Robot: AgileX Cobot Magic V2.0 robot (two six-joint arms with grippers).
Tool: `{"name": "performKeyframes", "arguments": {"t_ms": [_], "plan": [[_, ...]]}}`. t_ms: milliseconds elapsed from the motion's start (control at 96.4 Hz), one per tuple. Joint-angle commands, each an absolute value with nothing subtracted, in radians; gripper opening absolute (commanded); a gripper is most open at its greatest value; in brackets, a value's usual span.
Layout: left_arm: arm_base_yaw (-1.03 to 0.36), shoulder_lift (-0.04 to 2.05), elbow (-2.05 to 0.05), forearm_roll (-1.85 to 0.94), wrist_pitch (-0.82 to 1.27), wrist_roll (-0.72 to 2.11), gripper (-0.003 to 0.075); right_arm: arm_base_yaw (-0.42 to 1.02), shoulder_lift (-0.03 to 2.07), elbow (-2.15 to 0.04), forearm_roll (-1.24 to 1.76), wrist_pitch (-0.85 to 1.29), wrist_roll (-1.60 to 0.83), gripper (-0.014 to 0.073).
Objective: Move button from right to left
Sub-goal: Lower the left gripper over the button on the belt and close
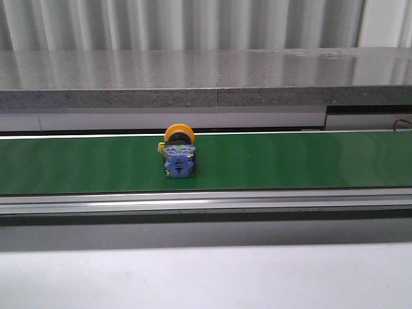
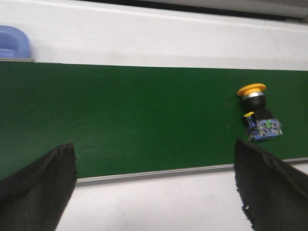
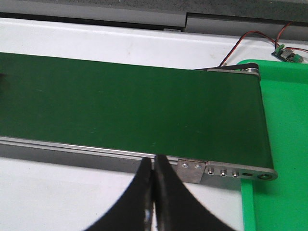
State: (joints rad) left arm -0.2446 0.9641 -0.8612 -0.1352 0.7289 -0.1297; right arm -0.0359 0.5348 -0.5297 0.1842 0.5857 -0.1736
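The button point(image 1: 178, 150), with an orange-yellow cap, black collar and blue base, lies on its side on the green conveyor belt point(image 1: 290, 161), left of the belt's middle in the front view. It also shows in the left wrist view point(image 2: 258, 110). My left gripper point(image 2: 154, 183) is open wide and empty, over the white table at the belt's near edge, apart from the button. My right gripper point(image 3: 154, 166) is shut and empty, at the near rail of the belt point(image 3: 120, 110) close to its right end. Neither gripper shows in the front view.
A grey stone ledge point(image 1: 206, 77) runs behind the belt. A blue tray corner point(image 2: 12, 42) sits beyond the belt in the left wrist view. A bright green tray point(image 3: 284, 159) and a small wired circuit board point(image 3: 287, 54) lie past the belt's right end.
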Motion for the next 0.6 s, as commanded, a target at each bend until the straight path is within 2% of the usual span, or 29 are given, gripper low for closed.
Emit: {"name": "performKeyframes", "arguments": {"t_ms": [0,384,591], "plan": [[-0.305,1.041,-0.933,-0.151,0.671,-0.16,0.064,-0.036,0.536,-0.556,0.184,0.511,-0.183,-0.0067],[-0.571,1.361,-1.088,0.039,0.593,-0.378,0.064,-0.036,0.536,-0.556,0.184,0.511,-0.183,-0.0067],[-0.65,1.491,-1.166,0.118,0.595,-0.453,0.064,-0.036,0.536,-0.556,0.184,0.511,-0.183,-0.0067]]}}
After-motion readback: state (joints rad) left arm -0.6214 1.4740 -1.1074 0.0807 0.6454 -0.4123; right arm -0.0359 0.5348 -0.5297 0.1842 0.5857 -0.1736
